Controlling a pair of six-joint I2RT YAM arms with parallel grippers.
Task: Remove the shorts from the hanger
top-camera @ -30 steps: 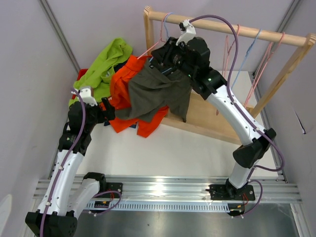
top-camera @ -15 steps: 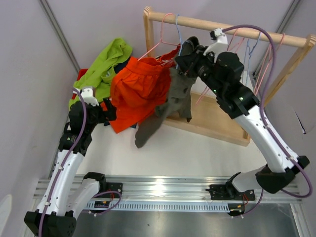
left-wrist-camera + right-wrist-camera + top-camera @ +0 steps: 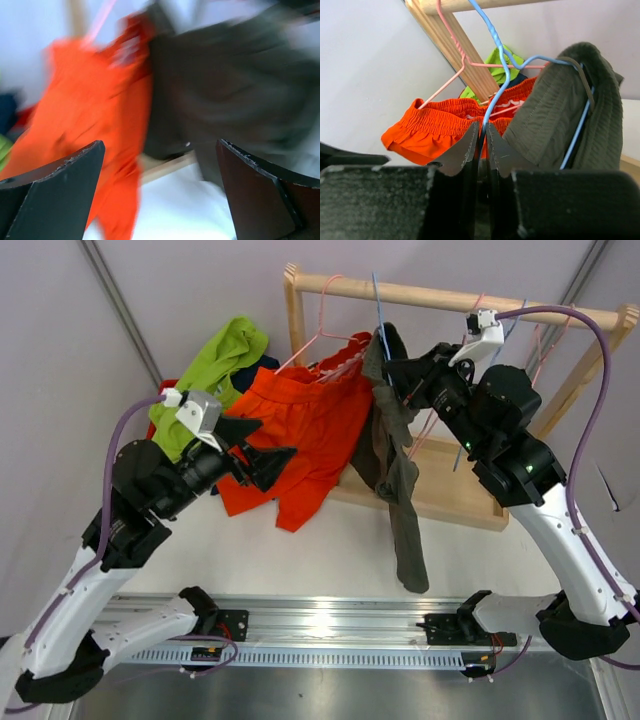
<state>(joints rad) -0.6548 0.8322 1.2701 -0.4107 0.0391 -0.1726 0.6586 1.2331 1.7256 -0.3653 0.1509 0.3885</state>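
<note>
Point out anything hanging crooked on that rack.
The grey shorts hang lopsided: they are bunched over one end of the blue hanger, and the rest trails far down in a long strip. The orange shorts beside them hang with the waistband slanted.

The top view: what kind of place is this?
Probably a robot test bench, not a home: two arms bolted to a metal rail, plain grey walls, a small wooden rack holding shorts.

Shorts, three pairs were counted: one orange pair (image 3: 310, 425), one grey pair (image 3: 398, 480), one lime green pair (image 3: 215, 370). Hangers carrying shorts, two: one pink hanger (image 3: 441, 87), one blue hanger (image 3: 493, 35). Wooden rack (image 3: 430, 292), one. Robot arms, two: left arm (image 3: 120, 530), right arm (image 3: 545, 505).
</note>
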